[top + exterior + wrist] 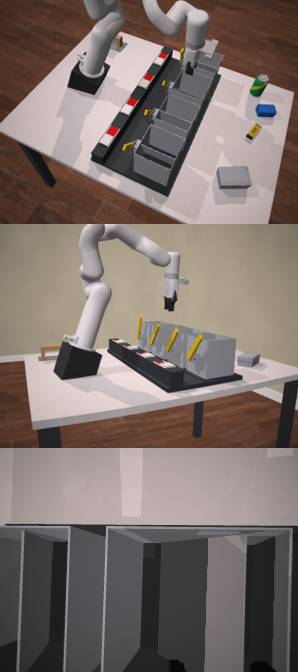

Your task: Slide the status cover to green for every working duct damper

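Note:
Four grey box-shaped dampers stand in a row on the black base; the nearest damper (pixel 152 169) (pixel 218 357) is at the row's front end. Its yellow lever (pixel 128 146) (pixel 195 347) leans, as do the second lever (pixel 147 112) (pixel 172 340) and the third lever (pixel 165 83) (pixel 154 334). The farthest lever (pixel 182 56) (pixel 139 327) is nearly upright. All four status sliders show red beside white covers, from the nearest cover (pixel 107 139) (pixel 168 366) to the farthest cover (pixel 160 60). My gripper (pixel 190 71) (pixel 170 310) (pixel 218 668) is partly open and empty, high above the dampers.
A green can (pixel 258 86), a blue block (pixel 266 110), a yellow-black item (pixel 253 131) and a grey case (pixel 233 177) (pixel 248 359) lie on the table beyond the dampers. A wooden item (pixel 119 40) (pixel 53 347) stands behind the arm's base. The open box rims rise above the black base.

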You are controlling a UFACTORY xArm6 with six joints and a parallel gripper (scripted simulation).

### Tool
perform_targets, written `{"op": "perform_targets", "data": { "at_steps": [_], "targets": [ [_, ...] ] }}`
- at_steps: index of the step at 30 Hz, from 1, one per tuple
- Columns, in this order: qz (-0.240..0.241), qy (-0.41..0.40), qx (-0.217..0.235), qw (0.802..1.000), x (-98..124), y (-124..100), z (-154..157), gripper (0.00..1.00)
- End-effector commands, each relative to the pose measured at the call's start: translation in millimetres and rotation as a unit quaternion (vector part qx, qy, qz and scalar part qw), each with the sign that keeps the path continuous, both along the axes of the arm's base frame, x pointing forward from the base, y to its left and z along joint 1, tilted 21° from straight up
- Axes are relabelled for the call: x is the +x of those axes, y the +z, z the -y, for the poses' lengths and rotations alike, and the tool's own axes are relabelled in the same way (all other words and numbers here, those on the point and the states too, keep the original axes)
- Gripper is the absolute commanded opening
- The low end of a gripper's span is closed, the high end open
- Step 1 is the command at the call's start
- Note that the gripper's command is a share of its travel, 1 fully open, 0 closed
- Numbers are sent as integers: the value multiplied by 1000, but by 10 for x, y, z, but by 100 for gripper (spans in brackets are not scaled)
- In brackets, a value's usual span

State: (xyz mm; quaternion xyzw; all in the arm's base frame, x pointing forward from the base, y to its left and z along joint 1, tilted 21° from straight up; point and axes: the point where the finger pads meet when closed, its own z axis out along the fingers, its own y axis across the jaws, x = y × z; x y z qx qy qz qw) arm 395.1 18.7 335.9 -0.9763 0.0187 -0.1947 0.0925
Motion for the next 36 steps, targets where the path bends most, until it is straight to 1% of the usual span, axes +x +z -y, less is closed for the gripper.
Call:
{"op": "perform_targets", "data": {
  "at_steps": [1, 3, 6, 36],
  "targets": [
    [-21, -27, -53, 998, 100, 91, -92, 39],
    [-20, -33, -66, 997, 143, 137, -136, 39],
    [-19, -35, -72, 997, 162, 158, -156, 39],
    [-19, -35, -72, 997, 163, 158, -156, 39]
  ]
}}
